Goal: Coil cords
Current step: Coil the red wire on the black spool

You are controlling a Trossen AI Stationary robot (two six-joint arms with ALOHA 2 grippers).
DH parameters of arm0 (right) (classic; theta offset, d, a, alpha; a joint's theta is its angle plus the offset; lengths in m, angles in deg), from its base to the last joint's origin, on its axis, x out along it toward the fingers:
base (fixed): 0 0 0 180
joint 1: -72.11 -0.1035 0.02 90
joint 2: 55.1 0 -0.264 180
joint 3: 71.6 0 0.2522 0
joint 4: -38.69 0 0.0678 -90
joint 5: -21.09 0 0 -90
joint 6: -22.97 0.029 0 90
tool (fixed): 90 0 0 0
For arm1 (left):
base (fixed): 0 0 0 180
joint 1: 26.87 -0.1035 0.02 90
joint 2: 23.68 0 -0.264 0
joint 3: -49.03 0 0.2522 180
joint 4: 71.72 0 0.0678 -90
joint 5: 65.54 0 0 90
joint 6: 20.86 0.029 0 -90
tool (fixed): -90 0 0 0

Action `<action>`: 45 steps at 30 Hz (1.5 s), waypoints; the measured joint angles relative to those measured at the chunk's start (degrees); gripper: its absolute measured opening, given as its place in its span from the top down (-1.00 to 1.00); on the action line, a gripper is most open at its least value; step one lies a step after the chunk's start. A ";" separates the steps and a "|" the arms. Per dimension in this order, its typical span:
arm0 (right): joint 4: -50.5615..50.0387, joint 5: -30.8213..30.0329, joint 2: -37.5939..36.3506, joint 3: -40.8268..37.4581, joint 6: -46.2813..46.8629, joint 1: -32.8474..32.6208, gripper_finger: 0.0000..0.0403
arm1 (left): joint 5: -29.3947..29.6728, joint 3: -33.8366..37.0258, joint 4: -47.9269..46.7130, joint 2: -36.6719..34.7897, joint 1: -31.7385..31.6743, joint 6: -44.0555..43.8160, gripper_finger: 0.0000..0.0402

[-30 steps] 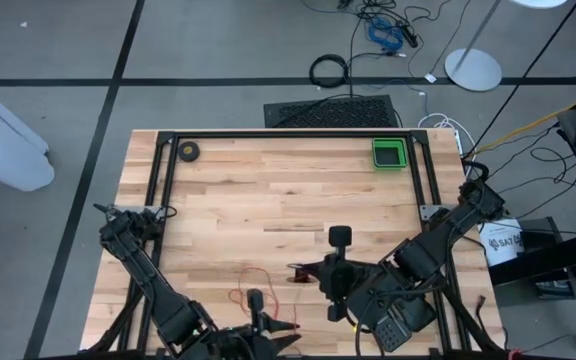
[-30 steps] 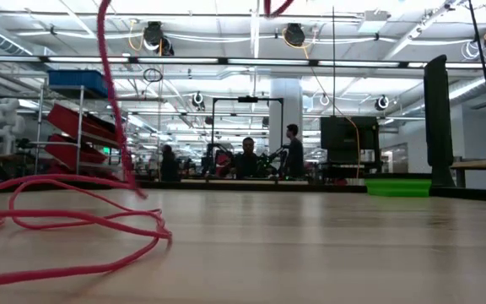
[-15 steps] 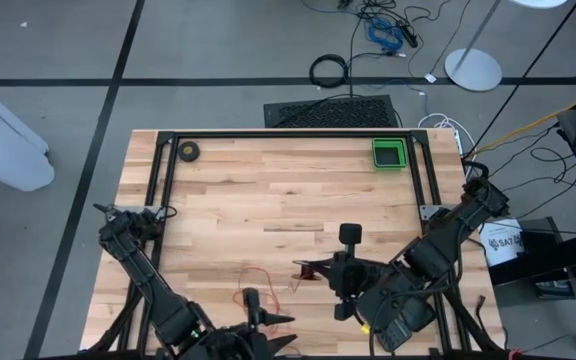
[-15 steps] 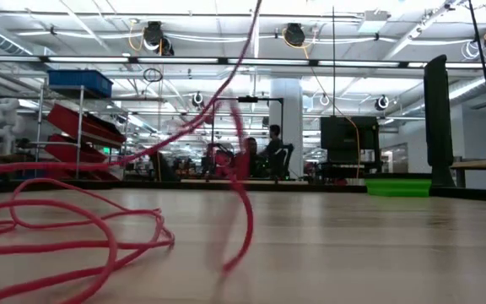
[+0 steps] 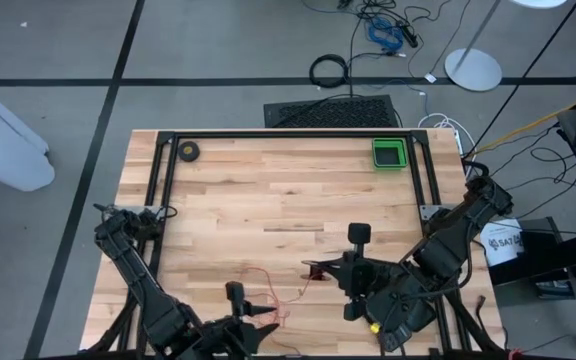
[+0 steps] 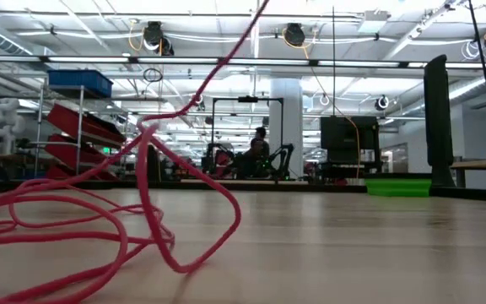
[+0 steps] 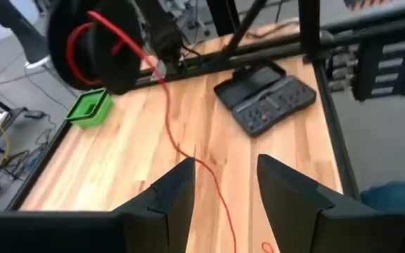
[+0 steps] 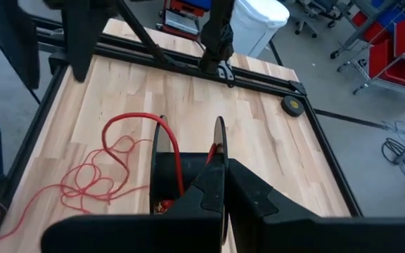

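The right gripper (image 5: 320,270) sits near the front middle of the pale wooden table (image 5: 268,190), its fingers pressed fully together on a flat dark round spool (image 8: 188,169) around which a few turns of thin red cord (image 8: 97,176) are wound. From the spool the cord trails loose across the boards toward the left gripper (image 7: 223,183), which hovers well above the front edge with its two dark fingers spread apart and nothing between them; the red strand runs on the wood through that gap, untouched. Most of the cord lies as a slack tangle of loops (image 6: 83,228) on the table between the two arms, with one strand rising up out of the low view. To coil well, I judge the left gripper should close lightly on the strand and feed it under gentle tension while the spool turns, so loops do not snag or knot. The small square green tray (image 5: 389,153) at the far right corner looks empty, well apart from the cord.
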 joint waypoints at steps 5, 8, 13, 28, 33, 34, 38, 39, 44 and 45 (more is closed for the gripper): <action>-0.36 -1.12 -0.44 0.00 0.00 -0.74 1.00 | 5.09 0.00 5.54 -0.38 0.24 0.48 0.19; -0.37 -2.22 -0.53 0.00 0.00 -0.80 1.00 | 6.27 0.00 11.48 0.06 -0.91 3.33 0.19; -0.42 -2.79 -0.53 0.00 0.04 -0.75 1.00 | 6.61 0.00 14.95 2.18 -3.20 6.96 0.19; -1.20 -2.85 -0.51 0.00 0.42 -0.76 1.00 | 9.47 0.01 18.21 4.73 -5.62 7.03 0.19; -1.06 -2.83 -0.49 0.00 0.42 -0.76 1.00 | 11.82 0.02 18.05 6.74 -7.61 7.26 0.19; -1.07 -2.83 -0.49 0.00 0.42 -0.76 1.00 | 12.09 0.02 18.11 6.95 -7.85 7.46 0.19; -1.14 -2.81 -0.49 0.00 0.39 -0.76 1.00 | 12.70 0.02 18.47 6.95 -7.65 8.37 0.19; -1.16 -2.78 -0.49 0.00 0.37 -0.76 1.00 | 12.71 0.02 18.52 6.95 -7.58 8.44 0.19; -1.16 -2.78 -0.49 0.00 0.36 -0.76 1.00 | 12.71 0.02 18.98 6.95 -7.57 9.65 0.19; -1.16 -2.76 -0.49 0.00 0.37 -0.76 1.00 | 12.71 0.02 18.96 6.95 -7.60 9.64 0.20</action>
